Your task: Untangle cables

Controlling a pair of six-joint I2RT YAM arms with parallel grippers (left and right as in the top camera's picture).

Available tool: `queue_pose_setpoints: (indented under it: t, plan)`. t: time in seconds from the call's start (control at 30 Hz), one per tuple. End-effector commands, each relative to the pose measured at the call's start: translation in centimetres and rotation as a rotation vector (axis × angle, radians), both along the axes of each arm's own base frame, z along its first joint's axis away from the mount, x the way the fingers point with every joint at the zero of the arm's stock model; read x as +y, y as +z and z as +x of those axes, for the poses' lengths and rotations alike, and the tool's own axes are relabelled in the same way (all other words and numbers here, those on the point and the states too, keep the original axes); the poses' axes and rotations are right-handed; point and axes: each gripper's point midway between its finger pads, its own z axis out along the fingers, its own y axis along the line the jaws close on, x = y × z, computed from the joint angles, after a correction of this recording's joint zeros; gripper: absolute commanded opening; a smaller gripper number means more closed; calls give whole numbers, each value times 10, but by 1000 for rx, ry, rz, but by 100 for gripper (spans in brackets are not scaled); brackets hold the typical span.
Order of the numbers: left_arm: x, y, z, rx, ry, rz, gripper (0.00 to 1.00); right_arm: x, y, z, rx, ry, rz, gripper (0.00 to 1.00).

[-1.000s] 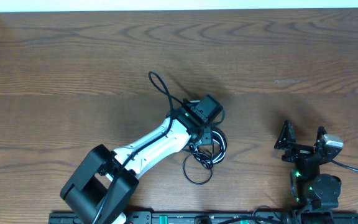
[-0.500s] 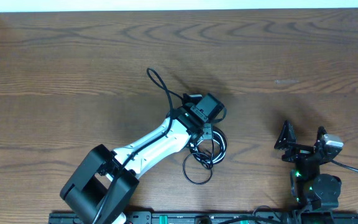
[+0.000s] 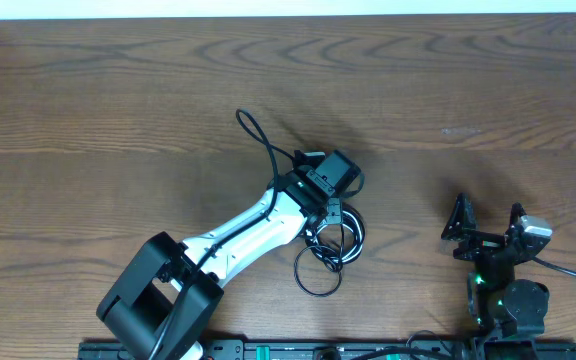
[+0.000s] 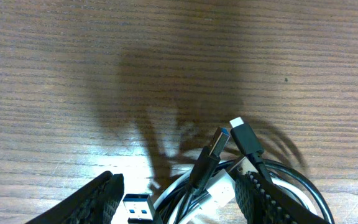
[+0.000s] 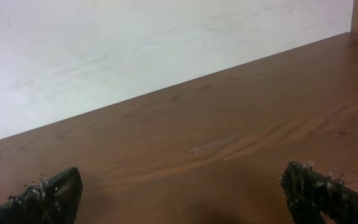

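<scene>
The cables lie as one tangled bundle (image 3: 330,245) in the middle of the table, and my left arm's own long black wire loops out to the upper left. My left gripper (image 3: 330,212) is open and straddles the bundle. In the left wrist view it (image 4: 179,202) has a black USB plug (image 4: 138,208), a second black plug (image 4: 213,155), a white-tipped plug (image 4: 244,134) and the white cable (image 4: 219,193) between its fingers (image 4: 101,199). My right gripper (image 3: 486,222) is open and empty at the lower right, far from the cables; in its own view it (image 5: 182,199) holds nothing.
The brown wooden table (image 3: 118,90) stretches around the bundle. A white wall edge (image 3: 288,8) runs along the far side. A black rail (image 3: 268,350) lies at the near edge. The right arm's own black wire (image 3: 568,270) trails off to the right.
The left gripper has shifted slightly toward the far side over the bundle, and the arm's own long black wire moved a little with it. The right arm has not moved.
</scene>
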Motion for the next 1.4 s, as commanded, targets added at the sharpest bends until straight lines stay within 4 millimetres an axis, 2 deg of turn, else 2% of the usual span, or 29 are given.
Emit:
queue_pose_setpoints:
  t: [0.0, 0.37, 0.53, 0.7, 0.93, 1.2, 1.23, 1.37]
  plan:
    - [3, -4, 1, -6, -8, 28, 64, 3, -1, 0, 2, 12, 2, 99]
    - [3, -4, 0, 1, -10, 24, 64, 3, -1, 0, 2, 12, 2, 99]
    - [0, -9, -24, 122, -39, -5, 64, 3, -1, 0, 2, 12, 2, 99]
    - [20, -12, -37, 193, -16, 58, 64, 3, -1, 0, 2, 12, 2, 99]
    - [36, -8, -38, 269, -14, 53, 64, 3, -1, 0, 2, 12, 2, 99]
    - [41, -6, -33, 367, 89, -72, 63, 3, -1, 0, 2, 12, 2, 99]
    - [40, -7, -33, 371, 91, -76, 59, 3, -1, 0, 2, 12, 2, 99]
    - [29, -12, -38, 406, 70, -115, 57, 3, -1, 0, 2, 12, 2, 99]
